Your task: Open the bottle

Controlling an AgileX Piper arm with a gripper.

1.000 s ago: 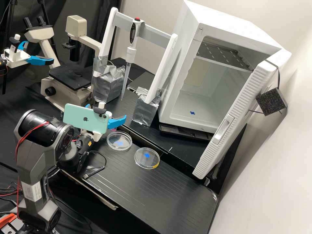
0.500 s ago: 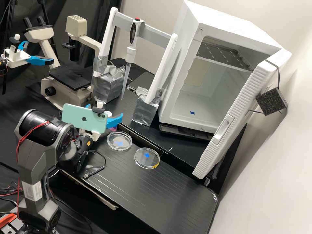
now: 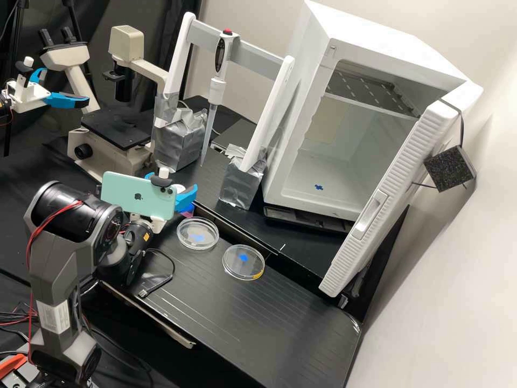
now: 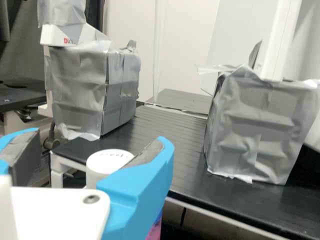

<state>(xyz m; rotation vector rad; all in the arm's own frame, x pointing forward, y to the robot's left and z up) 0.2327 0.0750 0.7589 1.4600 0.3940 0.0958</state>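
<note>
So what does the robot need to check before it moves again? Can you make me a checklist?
1. Gripper open wide enough for the cap: ok, the fingers are wider apart than the white cap.
2. Cap between the fingers: ok, it shows between them in the wrist view.
3. Cap pinched from both sides: not ok, there is a gap on one side.
4. Cap loosened: cannot tell, the place where it meets the bottle is hidden.
5. Round dishes flat on the bench: ok.
</note>
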